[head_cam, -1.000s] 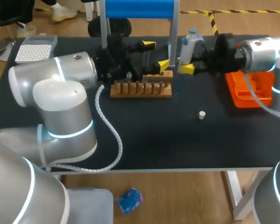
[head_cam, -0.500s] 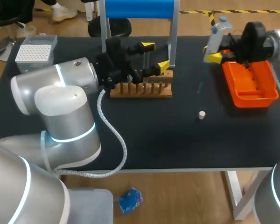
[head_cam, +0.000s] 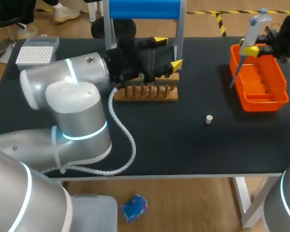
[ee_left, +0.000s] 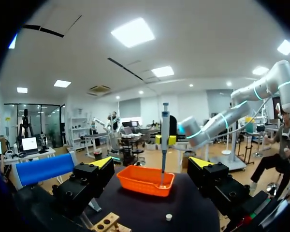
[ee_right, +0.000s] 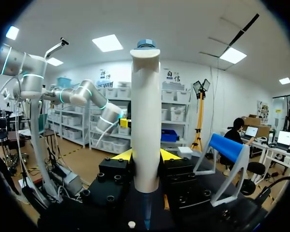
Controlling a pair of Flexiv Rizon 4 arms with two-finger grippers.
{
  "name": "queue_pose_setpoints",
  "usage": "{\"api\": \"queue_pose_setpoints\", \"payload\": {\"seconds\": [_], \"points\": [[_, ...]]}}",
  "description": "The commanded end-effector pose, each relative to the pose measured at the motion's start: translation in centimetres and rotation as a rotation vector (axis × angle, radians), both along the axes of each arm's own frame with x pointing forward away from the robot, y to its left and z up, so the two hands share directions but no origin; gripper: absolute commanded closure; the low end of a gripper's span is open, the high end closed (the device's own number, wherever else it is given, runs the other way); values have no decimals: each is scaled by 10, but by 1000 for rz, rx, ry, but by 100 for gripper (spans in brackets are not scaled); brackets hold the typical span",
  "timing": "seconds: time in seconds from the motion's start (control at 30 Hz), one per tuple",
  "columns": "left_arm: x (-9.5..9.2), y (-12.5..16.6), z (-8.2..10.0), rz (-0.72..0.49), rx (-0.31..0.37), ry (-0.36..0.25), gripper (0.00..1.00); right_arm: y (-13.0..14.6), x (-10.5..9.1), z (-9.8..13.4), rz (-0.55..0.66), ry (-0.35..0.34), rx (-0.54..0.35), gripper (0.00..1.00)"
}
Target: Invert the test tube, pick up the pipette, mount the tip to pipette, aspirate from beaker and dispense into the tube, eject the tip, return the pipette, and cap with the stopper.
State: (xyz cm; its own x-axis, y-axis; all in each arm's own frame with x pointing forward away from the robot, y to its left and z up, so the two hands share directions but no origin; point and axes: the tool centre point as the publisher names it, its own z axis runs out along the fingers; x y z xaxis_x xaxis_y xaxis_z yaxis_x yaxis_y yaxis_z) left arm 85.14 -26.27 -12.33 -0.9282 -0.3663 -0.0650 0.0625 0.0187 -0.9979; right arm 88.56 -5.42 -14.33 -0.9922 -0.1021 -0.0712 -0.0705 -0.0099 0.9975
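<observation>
Noted stopper (head_cam: 209, 118) loose on table (head_cam: 183, 145), nearest. Beyond it, logged wooden rack (head_cam: 146, 93), with left gripper (head_cam: 168, 52) spread wide and empty just above. Farthest back at right, recorded pipette (head_cam: 252, 33) clamped upright in right gripper (head_cam: 253, 48), tip (head_cam: 235, 76) hanging just left of orange tray (head_cam: 270, 104).

A black-topped table (head_cam: 183, 145) carries everything. A wooden rack (head_cam: 146, 93) with a row of holes lies toward the far side, a little left of the middle. Just behind it, at the far edge, stands a white frame with a blue top bar (head_cam: 144, 8). An orange tray (head_cam: 263, 105) sits at the far right, close to the right edge. A small white stopper (head_cam: 209, 118) lies alone on the bare top, nearer than the tray, right of the rack and apart from both. A white tip box (head_cam: 35, 51) rests at the far left corner.
</observation>
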Motion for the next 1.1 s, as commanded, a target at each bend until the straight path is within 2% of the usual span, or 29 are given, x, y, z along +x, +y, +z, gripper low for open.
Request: {"api": "queue_pose_setpoints", "payload": {"seconds": [0.03,0.2,0.57,0.9,1.1], "points": [[24,-39,6,-19,59,10,0,-24,1,-1,-24,-4,5,100],[35,-59,9,-58,97,4,0,-51,7,-2,-60,-11,10,100],[52,-85,13,-87,104,13,0,-101,28,-2,-118,-18,-1,100],[62,-100,13,-109,129,22,0,-130,59,-13,-108,-8,8,100],[69,-105,14,-102,144,24,0,-136,73,-20,-97,-1,18,100]]}}
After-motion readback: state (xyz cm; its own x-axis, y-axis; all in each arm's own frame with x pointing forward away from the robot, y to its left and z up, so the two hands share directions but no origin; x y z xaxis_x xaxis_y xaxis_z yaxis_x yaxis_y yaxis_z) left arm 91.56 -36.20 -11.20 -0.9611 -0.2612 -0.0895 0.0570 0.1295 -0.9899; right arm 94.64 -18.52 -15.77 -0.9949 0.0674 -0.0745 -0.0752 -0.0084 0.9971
